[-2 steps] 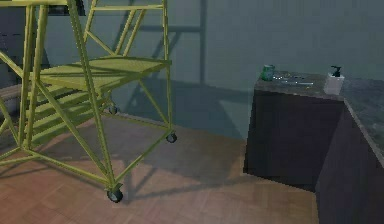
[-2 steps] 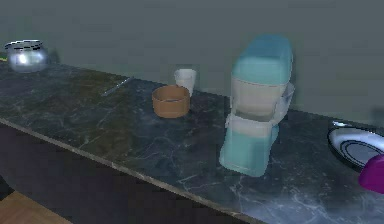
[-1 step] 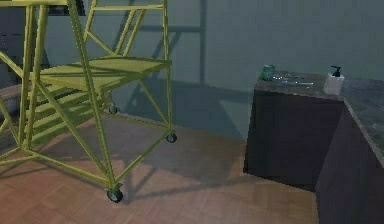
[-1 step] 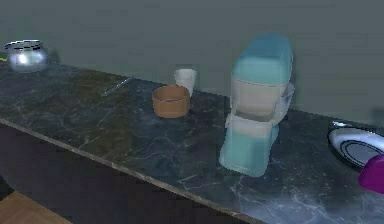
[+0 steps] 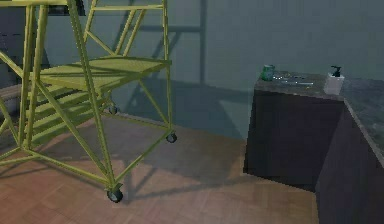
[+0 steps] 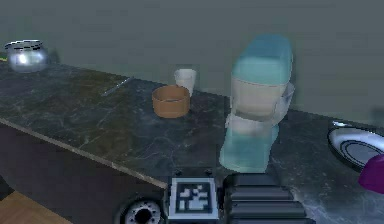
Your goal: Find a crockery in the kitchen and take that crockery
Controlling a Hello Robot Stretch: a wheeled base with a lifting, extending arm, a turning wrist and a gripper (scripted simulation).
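Seemingly lined up for a reach, the robot stands side-on to a dark stone counter (image 6: 90, 112). Its arm (image 6: 265, 203) shows as a short ribbed dark bar at the bottom of the arm side view, ending in a white marker square (image 6: 193, 197). Just beside that square sits the hand (image 6: 140, 212), a round dark shape low at the counter's near edge. Its fingers cannot be made out, so I cannot tell whether it is wide or narrow, nor whether it holds anything. The arm probably sits this far back because the reach has not yet begun. The likeliest crockery, a brown bowl (image 6: 171, 100), stands upright on the counter well beyond the hand, farther out across the stone and almost straight ahead of it. A white cup (image 6: 185, 78) stands just behind the bowl, near the wall, the two grouped like dishes left ready for use. A plate (image 6: 350, 146) with a dark rim lies flat on the counter far off to one side of the hand, past the arm. A silvery kettle (image 6: 26, 56) rests at the counter's far corner on the hand's other side. In the forward view a yellow wheeled scaffold (image 5: 90, 80) stands on the wooden floor (image 5: 200, 180).
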